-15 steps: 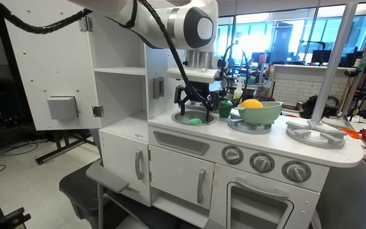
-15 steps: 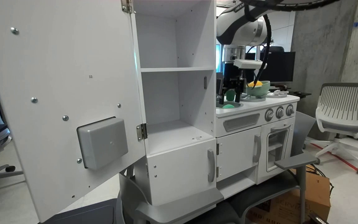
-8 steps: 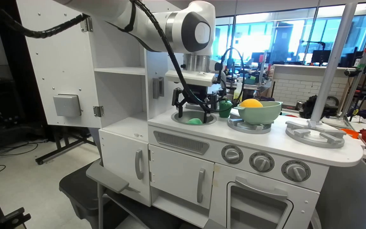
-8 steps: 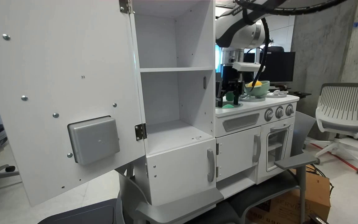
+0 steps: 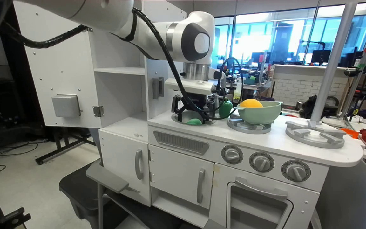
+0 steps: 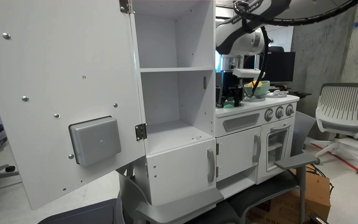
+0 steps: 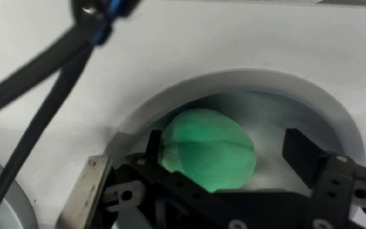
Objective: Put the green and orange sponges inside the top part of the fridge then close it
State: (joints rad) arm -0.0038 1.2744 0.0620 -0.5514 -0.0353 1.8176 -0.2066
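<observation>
The green sponge point(image 7: 208, 149) is rounded and lies in the round sink point(image 7: 259, 79). It also shows in both exterior views point(image 5: 194, 121) point(image 6: 228, 106). My gripper point(image 7: 222, 140) is open and low at the sink, with the sponge between its fingers. The sponge lies close against the left finger in the wrist view, with a gap to the right finger. An orange round thing point(image 5: 251, 103), seemingly the orange sponge, sits in a light green bowl point(image 5: 259, 114) on a burner. The fridge door point(image 6: 57, 77) stands wide open. The fridge's top compartment point(image 6: 155, 42) is empty above its shelf point(image 6: 177, 69).
A dark green object point(image 5: 225, 109) stands behind the sink, between gripper and bowl. The fridge side wall point(image 5: 162, 95) rises beside the sink. A second burner point(image 5: 315, 135) is at the far end of the counter. A loose black cable point(image 5: 170, 60) hangs along the arm.
My gripper has moved down, its fingers reaching lower around the green sponge. The fridge door swung a little wider, then back slightly. The sponge has stayed in place.
</observation>
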